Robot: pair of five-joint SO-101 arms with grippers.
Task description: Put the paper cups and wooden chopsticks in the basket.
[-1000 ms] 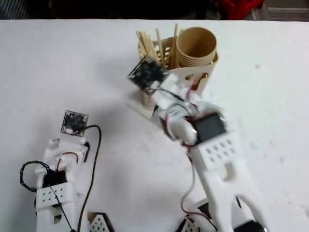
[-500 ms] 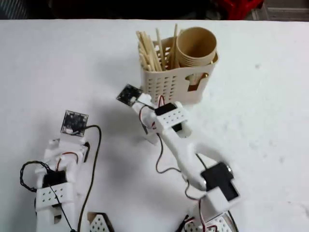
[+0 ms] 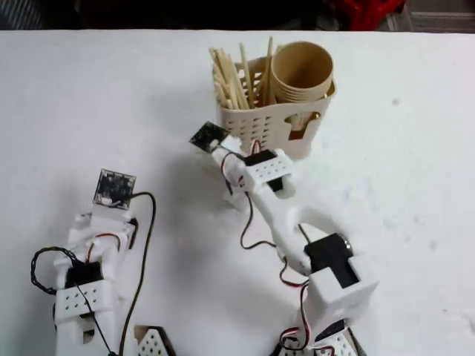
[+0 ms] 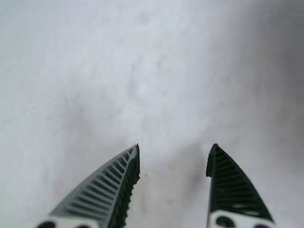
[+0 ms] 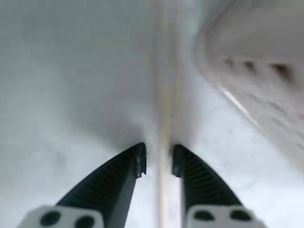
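Observation:
A cream slatted basket (image 3: 271, 130) stands at the back middle of the white table. It holds a stack of paper cups (image 3: 300, 70) and several wooden chopsticks (image 3: 234, 78) standing upright. My right gripper (image 5: 159, 159) is low over the table just in front of the basket's wall (image 5: 256, 71). Its fingers are slightly open on either side of a wooden chopstick (image 5: 166, 95) that lies along the table beside the basket. The right arm (image 3: 267, 174) covers that chopstick from above. My left gripper (image 4: 173, 149) is open over bare table, with nothing between its fingers.
The left arm (image 3: 96, 237) sits folded at the front left, well away from the basket. The white table (image 3: 401, 185) stretches wide on both sides of the basket. A dark room edge runs behind the table's far side.
The right arm has pulled back from over the basket, dropped to the table in front of it, then shifted slightly toward the basket. The left arm has not moved.

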